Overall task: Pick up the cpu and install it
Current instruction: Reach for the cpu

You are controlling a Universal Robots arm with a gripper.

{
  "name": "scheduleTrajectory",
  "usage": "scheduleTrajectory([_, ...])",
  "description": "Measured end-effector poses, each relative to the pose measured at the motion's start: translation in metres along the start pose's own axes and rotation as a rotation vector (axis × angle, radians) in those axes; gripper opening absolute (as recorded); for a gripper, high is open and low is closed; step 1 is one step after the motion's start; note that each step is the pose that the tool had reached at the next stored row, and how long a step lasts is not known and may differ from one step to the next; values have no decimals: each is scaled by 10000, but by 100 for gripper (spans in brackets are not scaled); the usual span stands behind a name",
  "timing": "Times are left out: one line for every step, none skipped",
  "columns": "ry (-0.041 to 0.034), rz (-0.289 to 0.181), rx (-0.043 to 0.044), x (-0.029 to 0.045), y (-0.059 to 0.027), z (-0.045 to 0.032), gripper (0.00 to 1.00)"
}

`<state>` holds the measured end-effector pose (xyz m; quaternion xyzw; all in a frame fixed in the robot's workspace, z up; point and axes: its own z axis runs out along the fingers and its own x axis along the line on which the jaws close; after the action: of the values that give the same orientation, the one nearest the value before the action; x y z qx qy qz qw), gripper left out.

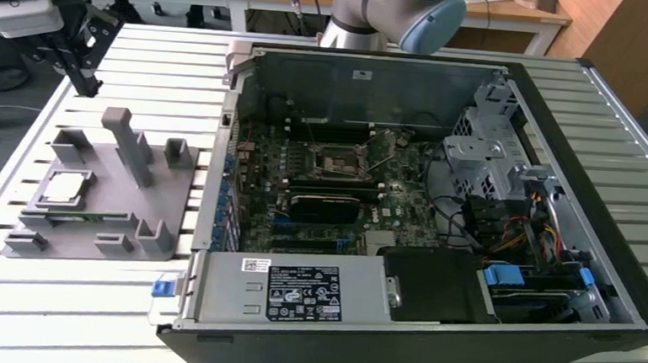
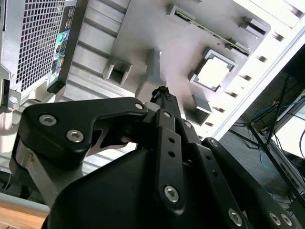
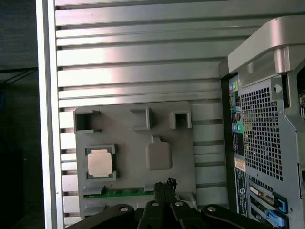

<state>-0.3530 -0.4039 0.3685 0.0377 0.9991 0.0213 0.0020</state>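
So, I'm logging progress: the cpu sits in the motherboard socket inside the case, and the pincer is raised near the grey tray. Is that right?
No. The exterior view shows the cpu in its pocket on the grey tray, outside the case, not in the socket. The pincer is indeed raised near that tray.

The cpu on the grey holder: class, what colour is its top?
Silver-grey: the cpu shows clearest in the first wrist view.
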Motion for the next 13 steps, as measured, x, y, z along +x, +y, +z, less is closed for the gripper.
scheduleTrajectory([-1,-6,-1,7,-14,3,11])
scheduleTrajectory([0,-16,-1,11,-31,5,11])
scheduleTrajectory([2,-34,0,12,-44,6,11])
scheduleTrajectory([3,-58,1,13,-55,8,11])
scheduleTrajectory([5,-94,0,14,-67,11,11])
scheduleTrajectory([5,-130,-1,15,-76,14,11])
scheduleTrajectory([8,-169,-1,16,-85,17,11])
scheduleTrajectory([10,-214,0,17,-93,19,11])
scheduleTrajectory([11,-260,-1,18,-99,22,11])
scheduleTrajectory([14,-302,-1,21,-105,24,11])
scheduleTrajectory([15,-332,-1,30,-110,26,11])
scheduleTrajectory([15,-353,-1,49,-114,29,11])
scheduleTrajectory([16,-366,-1,75,-116,32,11])
